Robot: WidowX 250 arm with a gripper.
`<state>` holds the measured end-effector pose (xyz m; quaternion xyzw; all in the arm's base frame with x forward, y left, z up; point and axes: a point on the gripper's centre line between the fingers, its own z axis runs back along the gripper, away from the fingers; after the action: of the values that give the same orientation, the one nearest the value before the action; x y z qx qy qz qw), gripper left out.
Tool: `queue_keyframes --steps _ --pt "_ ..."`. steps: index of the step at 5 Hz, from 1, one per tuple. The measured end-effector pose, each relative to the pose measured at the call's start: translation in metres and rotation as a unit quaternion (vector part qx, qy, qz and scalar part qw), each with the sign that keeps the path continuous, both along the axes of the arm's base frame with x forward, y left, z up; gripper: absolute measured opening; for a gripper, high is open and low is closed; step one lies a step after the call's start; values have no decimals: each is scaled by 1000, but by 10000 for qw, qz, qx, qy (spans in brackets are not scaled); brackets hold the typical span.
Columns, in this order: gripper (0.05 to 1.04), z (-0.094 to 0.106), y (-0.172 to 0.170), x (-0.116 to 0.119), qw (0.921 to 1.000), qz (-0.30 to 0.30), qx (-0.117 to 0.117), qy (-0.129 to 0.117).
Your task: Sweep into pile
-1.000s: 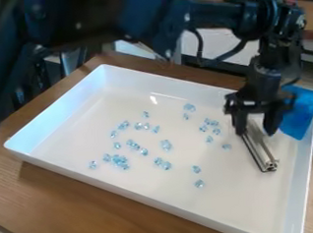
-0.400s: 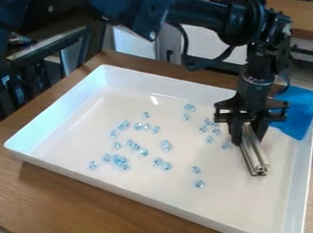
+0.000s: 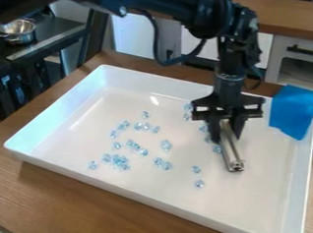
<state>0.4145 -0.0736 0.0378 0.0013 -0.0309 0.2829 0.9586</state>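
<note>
Between tool (image 3: 226, 137) fingers, metal bar (image 3: 231, 155), crystals (image 3: 166, 145) beside

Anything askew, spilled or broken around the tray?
Only oddity: a blue sheet draped over the far right corner of the white tray, with no obvious role in the sweep. Scattered bluish pieces fit an unfinished sweep. No visible damage.

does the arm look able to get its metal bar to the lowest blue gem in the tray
Probably yes: the gripper holds the metal bar near that gem, and only bare tray floor lies between them.
</note>
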Motion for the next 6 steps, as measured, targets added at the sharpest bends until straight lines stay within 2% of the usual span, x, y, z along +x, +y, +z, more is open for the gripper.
queue_keyframes --steps 1,2,3,6 --pt "381 -2 16 1 9996 196 -129 -179" --pt "381 -4 35 -3 9981 445 -154 -403" --pt "381 -3 62 -12 9969 606 -143 -489" --pt "381 4 128 -59 9909 1122 -661 -353"
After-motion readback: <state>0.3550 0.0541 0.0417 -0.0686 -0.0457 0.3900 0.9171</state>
